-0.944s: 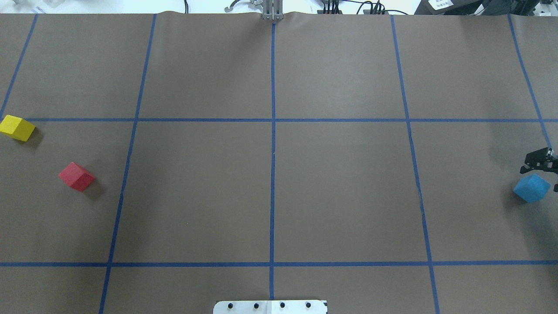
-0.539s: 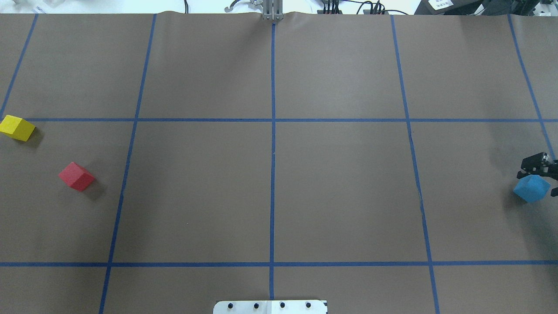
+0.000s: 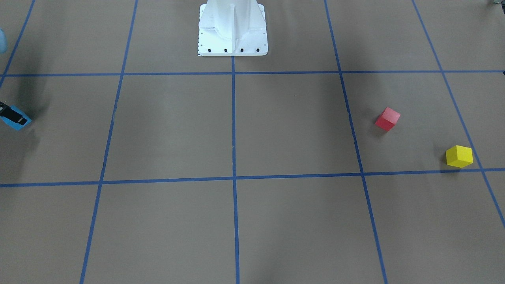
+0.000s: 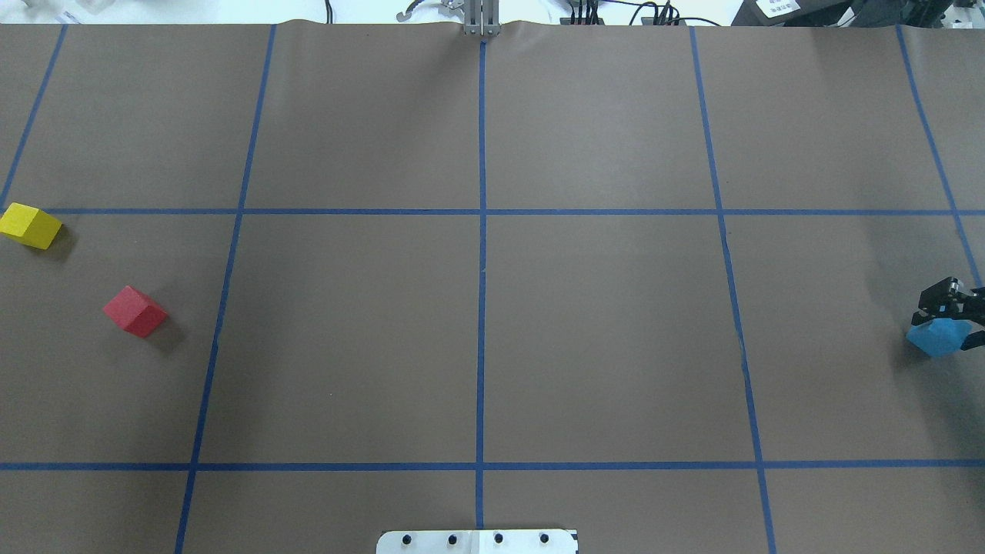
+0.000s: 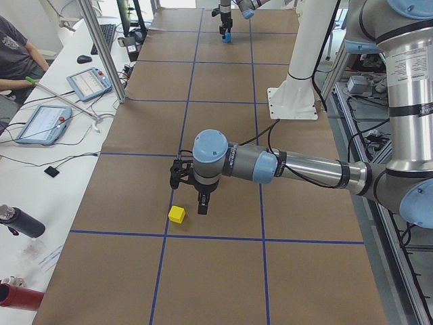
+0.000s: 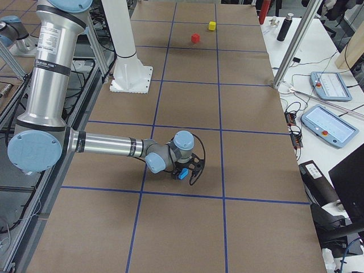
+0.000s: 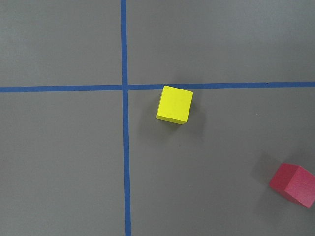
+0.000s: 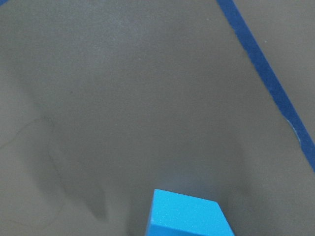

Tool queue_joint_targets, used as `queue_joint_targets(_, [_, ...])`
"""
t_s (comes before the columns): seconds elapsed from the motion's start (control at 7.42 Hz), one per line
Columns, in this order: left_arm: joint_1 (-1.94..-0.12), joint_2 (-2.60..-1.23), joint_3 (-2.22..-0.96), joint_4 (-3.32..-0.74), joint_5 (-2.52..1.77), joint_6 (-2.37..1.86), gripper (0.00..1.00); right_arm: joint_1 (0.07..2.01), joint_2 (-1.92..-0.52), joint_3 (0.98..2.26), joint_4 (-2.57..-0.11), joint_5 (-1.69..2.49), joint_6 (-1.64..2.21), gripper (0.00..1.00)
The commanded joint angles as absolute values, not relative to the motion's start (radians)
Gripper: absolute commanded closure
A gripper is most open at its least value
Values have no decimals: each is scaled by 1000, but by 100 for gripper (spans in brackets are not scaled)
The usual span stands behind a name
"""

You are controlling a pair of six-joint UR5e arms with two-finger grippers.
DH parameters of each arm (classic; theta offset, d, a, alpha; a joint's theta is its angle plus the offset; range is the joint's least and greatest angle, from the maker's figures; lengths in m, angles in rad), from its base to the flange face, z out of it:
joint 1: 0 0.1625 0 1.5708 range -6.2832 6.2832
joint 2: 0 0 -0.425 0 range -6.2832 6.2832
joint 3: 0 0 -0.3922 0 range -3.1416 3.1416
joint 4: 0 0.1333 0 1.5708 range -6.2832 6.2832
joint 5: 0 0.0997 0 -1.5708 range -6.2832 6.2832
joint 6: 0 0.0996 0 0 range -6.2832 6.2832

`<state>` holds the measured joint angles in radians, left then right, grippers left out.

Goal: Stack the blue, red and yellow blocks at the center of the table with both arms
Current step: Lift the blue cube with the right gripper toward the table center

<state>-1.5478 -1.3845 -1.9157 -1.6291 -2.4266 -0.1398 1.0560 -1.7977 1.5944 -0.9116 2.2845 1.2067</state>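
Note:
The blue block (image 4: 937,338) lies at the table's far right edge. My right gripper (image 4: 951,326) is open and straddles it, one finger at its far-left corner and one at its right; the pair also shows in the exterior right view (image 6: 183,172). The right wrist view shows only the block's top (image 8: 187,216). The yellow block (image 4: 29,225) and the red block (image 4: 135,311) lie at the far left. My left gripper (image 5: 191,200) hovers beside the yellow block (image 5: 176,214); I cannot tell whether it is open. The left wrist view shows the yellow (image 7: 174,104) and red (image 7: 293,184) blocks below, without fingers.
The brown table cover (image 4: 600,338) carries a grid of blue tape lines, which cross at the centre (image 4: 482,211). The white robot base (image 3: 232,29) stands at the near edge. Operator desks with tablets (image 5: 44,122) run along the far side.
My right gripper has come down and closer around the blue block, now covering its upper corner. The blocks have not moved.

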Motion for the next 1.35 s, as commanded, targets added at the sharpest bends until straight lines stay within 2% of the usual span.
queue_joint_targets(0.0, [-1548,-1384,-1916,-1629,-2427,-141,0,1055,-1792,1594,-905,2289,1207,100])
queue_joint_targets(0.13, [-1548,-1384,-1916,-1629,-2427,-140,0,1054,-1781,1618,-907,2296,1209,100])
queue_joint_targets(0.4, [-1548,-1384,-1916,-1628,-2428,-141,0,1054,-1670,1646,-934,2295,1274,100])
queue_joint_targets(0.67, [-1546,-1384,-1914,-1615,-2428,-141,0,1001,-1501,1670,-1114,2290,1276,100])
queue_joint_targets(0.94, [-1546,-1387,-1914,-1632,-2425,-242,0,921,-1372,1726,-1185,2286,1278,100])
queue_joint_targets(1.21, [-1543,-1388,-1908,-1652,-2425,-247,0,807,-1162,1726,-1428,2197,1276,100])
